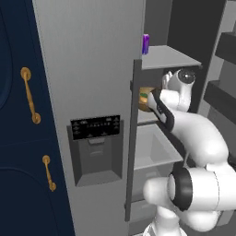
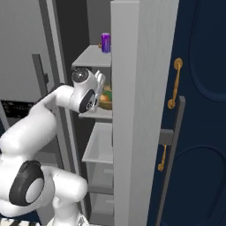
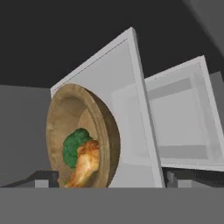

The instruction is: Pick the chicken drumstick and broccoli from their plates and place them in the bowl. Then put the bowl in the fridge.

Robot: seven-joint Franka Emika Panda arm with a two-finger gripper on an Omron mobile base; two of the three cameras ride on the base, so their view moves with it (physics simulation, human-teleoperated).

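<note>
the gripper (image 3: 107, 179) stands wide open with nothing in it; in the hand view its two dark finger tips (image 3: 43, 178) sit low at either side, well apart, and the bowl (image 3: 83, 138) lies between and just ahead of them, not clamped by either one. the bowl rests on a pale shelf (image 3: 127, 100) inside the fridge (image 1: 92, 69), straight in front of the hand. the hand view is rolled, so the bowl looks tipped on its side there, its dark inside facing the camera. in the bowl the broccoli (image 3: 74, 146) lies touching the drumstick (image 3: 85, 164), the green floret a little further from the tips and the orange-brown piece nearer them. below the bowl's shelf, to the right in the hand view, a pale drawer (image 3: 183, 113) shows.

in the left base view the arm reaches into the open fridge and the bowl (image 1: 145, 99) peeks out brown just past the wrist, at the same shelf level as the hand. in the right base view the bowl (image 2: 106, 100) sits just beyond the hand, partly behind the fridge door edge. one shelf above the hand stands a purple can (image 2: 106, 43).
</note>
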